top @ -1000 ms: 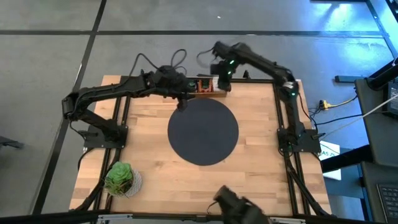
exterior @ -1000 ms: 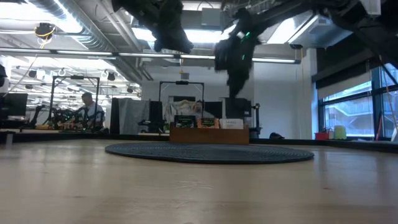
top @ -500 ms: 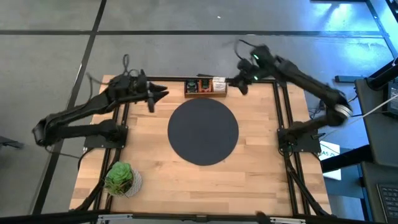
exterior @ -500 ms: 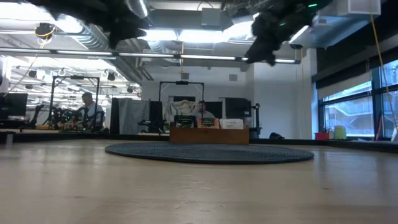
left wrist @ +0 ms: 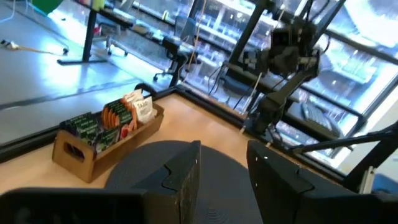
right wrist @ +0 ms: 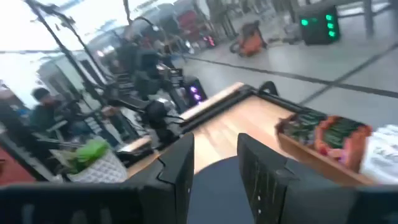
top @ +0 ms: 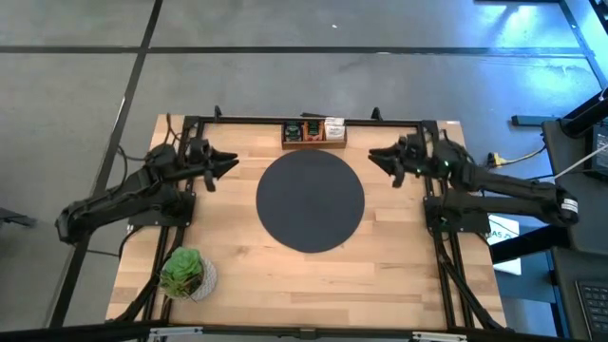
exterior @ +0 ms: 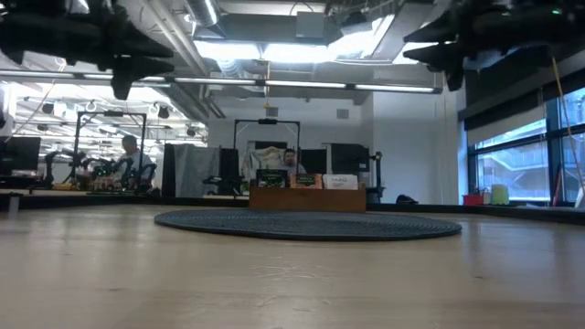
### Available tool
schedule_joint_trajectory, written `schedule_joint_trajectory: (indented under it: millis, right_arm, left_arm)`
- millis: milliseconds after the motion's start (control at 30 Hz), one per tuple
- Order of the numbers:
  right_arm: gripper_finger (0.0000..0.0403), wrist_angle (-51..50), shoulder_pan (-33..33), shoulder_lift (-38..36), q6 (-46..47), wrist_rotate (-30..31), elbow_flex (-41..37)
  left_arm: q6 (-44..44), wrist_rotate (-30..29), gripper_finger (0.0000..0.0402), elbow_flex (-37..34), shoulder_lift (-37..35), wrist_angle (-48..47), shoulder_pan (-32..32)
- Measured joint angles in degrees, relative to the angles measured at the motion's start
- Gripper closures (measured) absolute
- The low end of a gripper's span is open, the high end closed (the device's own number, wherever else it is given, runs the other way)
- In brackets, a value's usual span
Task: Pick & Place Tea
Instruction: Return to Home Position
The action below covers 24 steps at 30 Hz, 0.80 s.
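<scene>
Both dark arms are sitting folded, elbows bent back, each at its own side and well apart. The left gripper (top: pixel 226 163) is pointing inward toward the right one, held up off the surface, its fingers (left wrist: pixel 184 176) standing parted with a clear gap. The right gripper (top: pixel 376 157) is facing it — raised too, fingers (right wrist: pixel 178 163) likewise spread apart.

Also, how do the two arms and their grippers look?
The left arm and right arm are dark, nearly black, made of slim jointed segments. The left gripper and right gripper each end in two flat dark fingers. I can read no markings.
</scene>
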Motion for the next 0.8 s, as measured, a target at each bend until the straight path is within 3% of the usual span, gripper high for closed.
schedule_joint_trajectory:
  millis: [133,367,800]
  right_arm:
    - [0.0278,3.94,5.91,-3.82,0.72,5.65,-4.97]
    - [0.0278,8.2,14.2,-4.45,-0.86,16.52,-8.01]
    - [0.0278,17.73,25.17,-4.43,-3.72,28.11,-13.31]
  left_arm:
    - [-0.98,-1.08,0.0274,-2.94,-6.65,-1.88,-0.01]
    - [-0.91,-10.77,0.0274,-6.68,-16.28,-8.21,-0.06]
    - [0.51,-13.76,0.0274,-9.44,-16.31,-10.05,-0.06]
